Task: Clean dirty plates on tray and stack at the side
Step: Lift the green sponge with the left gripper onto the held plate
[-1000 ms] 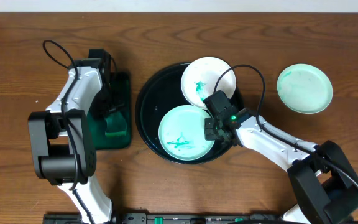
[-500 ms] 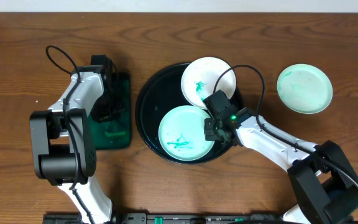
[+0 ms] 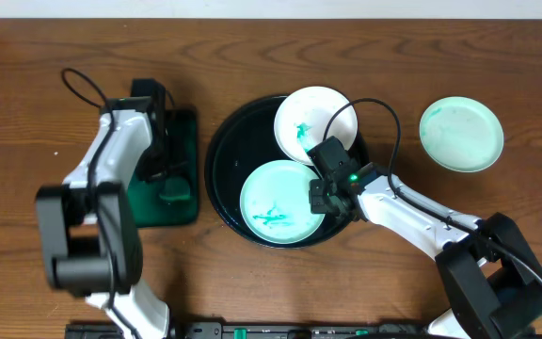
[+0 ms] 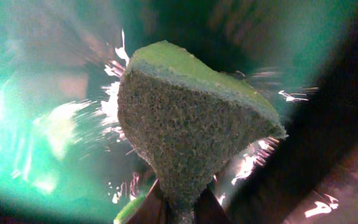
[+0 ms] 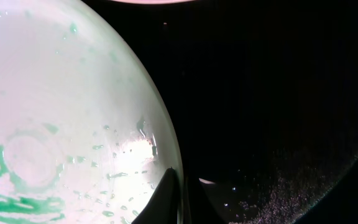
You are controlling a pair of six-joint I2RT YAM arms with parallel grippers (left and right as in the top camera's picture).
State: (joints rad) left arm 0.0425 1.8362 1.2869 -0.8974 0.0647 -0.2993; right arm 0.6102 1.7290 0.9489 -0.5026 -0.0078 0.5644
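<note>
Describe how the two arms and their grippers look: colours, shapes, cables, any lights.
The left arm and right arm have white links between bulky black joint housings. A thin black cable loops out near each wrist. A small green light glows on the right wrist. The left gripper and right gripper have dark, tapered fingers.

The desk [image 3: 26, 85] is brown wood with clear grain and a low sheen. The tray [image 3: 216, 155] is glossy black, dusted with fine specks in the right wrist view. The smeared plate [image 5: 55, 112] is smooth, shiny white and wet-looking, with teal streaks and beads. The plate on the desk [image 3: 460, 135] looks duller under a pale teal film. The sponge [image 4: 185, 143] has a coarse, fibrous scouring face and a smooth yellow-green foam layer. The green tray [image 3: 186, 132] is shiny plastic. The arm shells [image 3: 120, 141] are smooth white plastic.
</note>
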